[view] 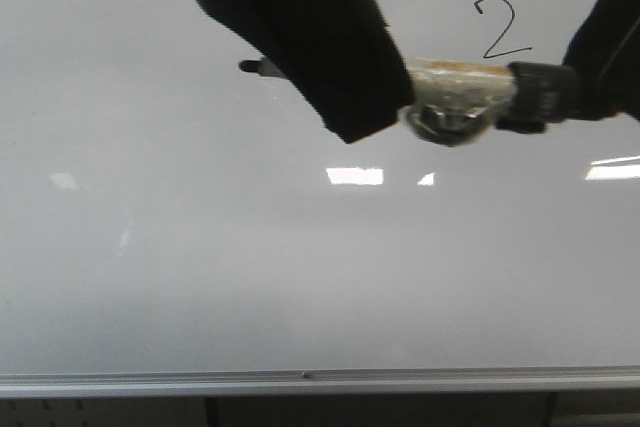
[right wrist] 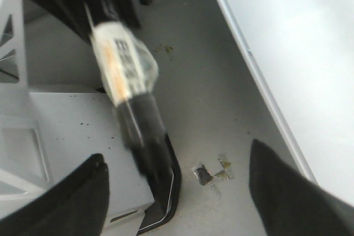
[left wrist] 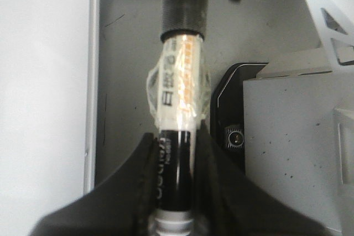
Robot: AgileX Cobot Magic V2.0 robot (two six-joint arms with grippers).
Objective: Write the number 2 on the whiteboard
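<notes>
A thin black number 2, hooked at the top with a slanted base stroke, sits high on the right of the whiteboard, whose glossy grey-white face throws back hard rectangular light patches above a brushed silver rail along its lower edge. In front of the board the marker lies nearly level, just below the digit: a glossy black barrel, a pale label band wrapped in crinkled clear tape with an orange stripe, then a ribbed black cap at its right end, its dark tip poking out on the left. From the left wrist view the left gripper is clamped on that marker, matte black fingers pressing both sides of the shiny barrel, the taped label and ribbed cap standing clear beyond them. In the right wrist view the right gripper has its broad, rounded dark fingers spread wide with nothing between them; the marker, blurred, hangs ahead of it without touching. Below is speckled grey floor and the board's metal edge.
</notes>
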